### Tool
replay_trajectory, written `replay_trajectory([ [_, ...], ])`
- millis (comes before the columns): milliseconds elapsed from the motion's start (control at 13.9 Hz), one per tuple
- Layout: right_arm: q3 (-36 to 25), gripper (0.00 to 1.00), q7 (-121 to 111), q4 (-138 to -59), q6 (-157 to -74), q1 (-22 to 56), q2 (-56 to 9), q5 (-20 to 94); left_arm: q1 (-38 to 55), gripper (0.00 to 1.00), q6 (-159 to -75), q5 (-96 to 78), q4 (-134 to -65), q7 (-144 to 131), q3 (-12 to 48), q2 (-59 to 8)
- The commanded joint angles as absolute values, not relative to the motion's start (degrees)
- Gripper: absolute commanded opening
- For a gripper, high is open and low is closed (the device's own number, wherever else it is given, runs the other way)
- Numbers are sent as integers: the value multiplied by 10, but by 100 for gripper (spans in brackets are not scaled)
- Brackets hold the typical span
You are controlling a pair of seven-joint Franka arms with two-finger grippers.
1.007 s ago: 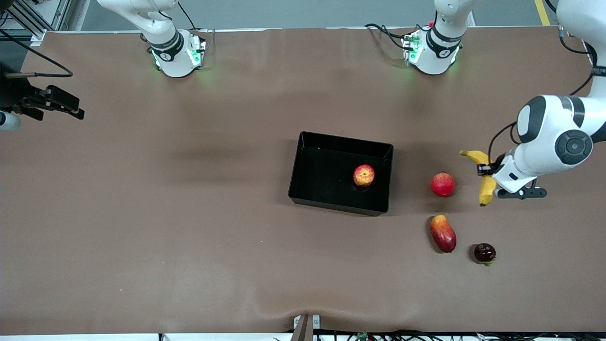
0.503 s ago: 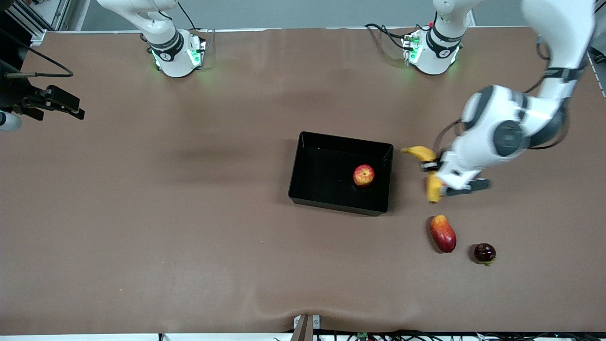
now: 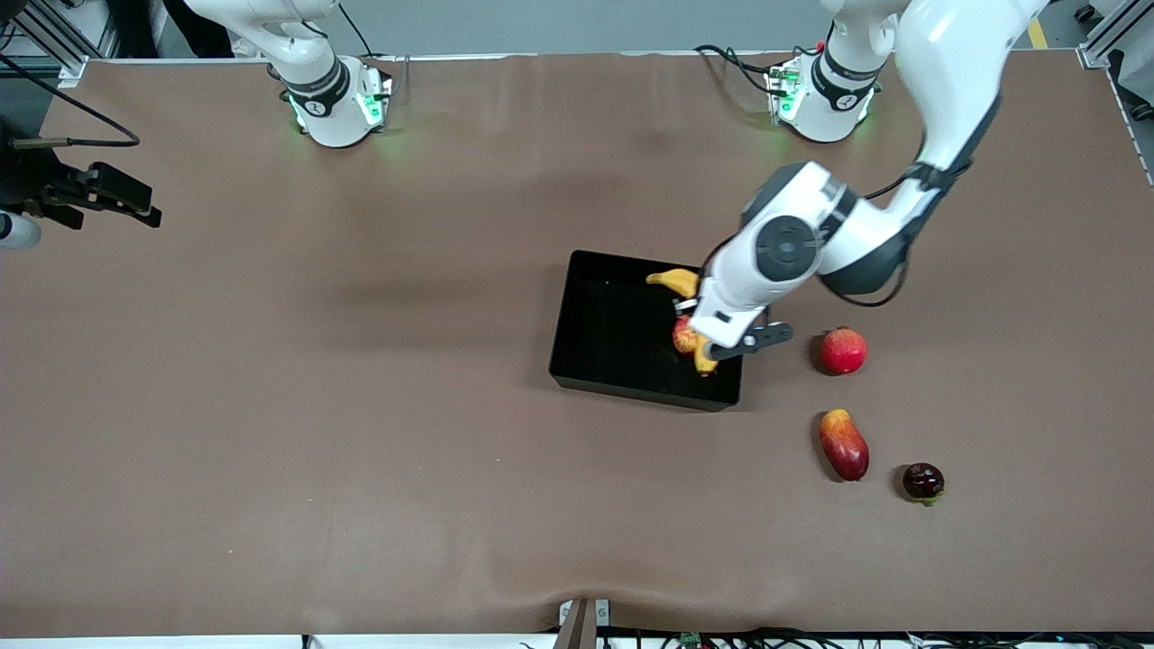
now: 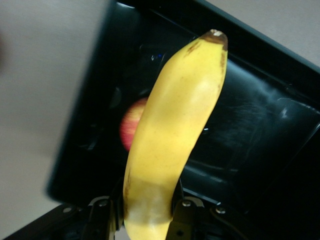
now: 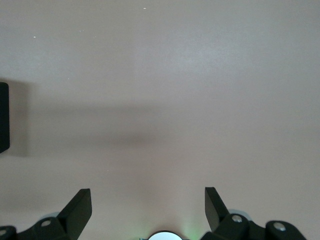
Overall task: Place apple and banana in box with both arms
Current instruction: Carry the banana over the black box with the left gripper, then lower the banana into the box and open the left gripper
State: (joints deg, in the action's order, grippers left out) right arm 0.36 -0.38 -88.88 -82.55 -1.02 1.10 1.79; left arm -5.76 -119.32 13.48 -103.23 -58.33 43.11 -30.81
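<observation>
The black box [image 3: 599, 329] lies mid-table with the apple [image 3: 682, 339] inside, toward the left arm's end of it. My left gripper [image 3: 695, 330] hangs over the box above the apple, shut on the yellow banana [image 3: 676, 281]. The banana's two ends stick out either side of the fingers. In the left wrist view the banana [image 4: 175, 125] runs out from the left gripper [image 4: 146, 212] over the box's glossy floor [image 4: 260, 125], and the apple [image 4: 130, 131] peeks out beside it. My right gripper [image 3: 135, 203] waits at the right arm's end of the table. The right gripper [image 5: 147, 200] is open over bare table.
Beside the box, toward the left arm's end, lie a deep-red round fruit [image 3: 843, 351], a red-yellow mango [image 3: 844, 443] and a small dark fruit [image 3: 923, 481]. The two arm bases [image 3: 338, 104] [image 3: 820, 99] stand along the table's edge farthest from the front camera.
My left arm has swung the banana from over the table near the left arm's end, past the deep-red fruit, to over the box. The right arm has not moved.
</observation>
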Motion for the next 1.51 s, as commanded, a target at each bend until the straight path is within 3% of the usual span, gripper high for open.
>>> replay_trajectory([
  [0,2,100,-8,-879,-820,-8,8,14,-16,0,-1218,191,-982,-659,428,-382],
  [719,3,100,-8,-879,-822,-6,6,14,107,0,-1295,225,-954,-713,342,-443],
  [863,3,100,-8,-879,-822,-4,6,13,108,12,-1313,235,-954,-703,341,-455],
  [935,3,100,-8,-879,-822,-3,6,13,107,31,-1316,252,-954,-703,341,-460],
  [1007,3,100,-8,-879,-822,-3,6,13,106,89,-1316,260,-954,-703,341,-459],
  [1079,3,100,-8,-879,-822,-3,6,13,104,100,-1316,261,-954,-702,341,-457],
  [1438,2,100,-8,-879,-822,-3,6,13,31,100,-1284,274,-950,-580,348,-384],
])
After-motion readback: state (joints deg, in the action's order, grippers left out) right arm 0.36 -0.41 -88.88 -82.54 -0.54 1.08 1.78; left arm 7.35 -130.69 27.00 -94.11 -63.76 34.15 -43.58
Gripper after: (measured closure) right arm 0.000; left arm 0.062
